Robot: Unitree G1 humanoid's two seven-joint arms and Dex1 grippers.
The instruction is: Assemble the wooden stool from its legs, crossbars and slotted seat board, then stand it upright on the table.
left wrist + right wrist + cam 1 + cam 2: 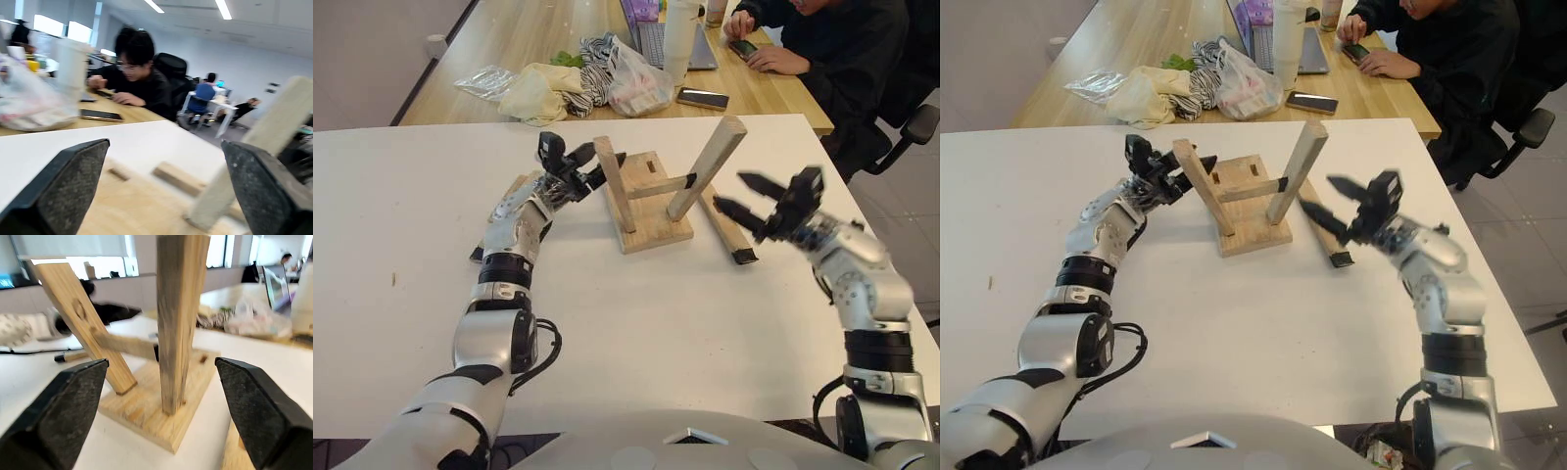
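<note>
Pale wooden slotted seat board (651, 230) lies flat on the white tabletop (411, 196), slots up to receive parts. Two square wooden legs (615, 186) lean in it, tied by a short wooden crossbar (658, 186). Both released, the left tool (592, 162) and right tool (732, 191) flank the board, neither steadying the legs.

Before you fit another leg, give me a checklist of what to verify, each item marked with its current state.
1. Seat board lying flat on the table: ok.
2. Left leg and right leg standing in the board, crossbar joining them: ok.
3. Both standing legs pushed fully home: cannot tell.
4. All legs fitted: not ok, a loose leg lies on the table beside the board.
5. Right end effector open and empty, near the loose leg: ok.
6. Left end effector open and empty: ok.
</note>
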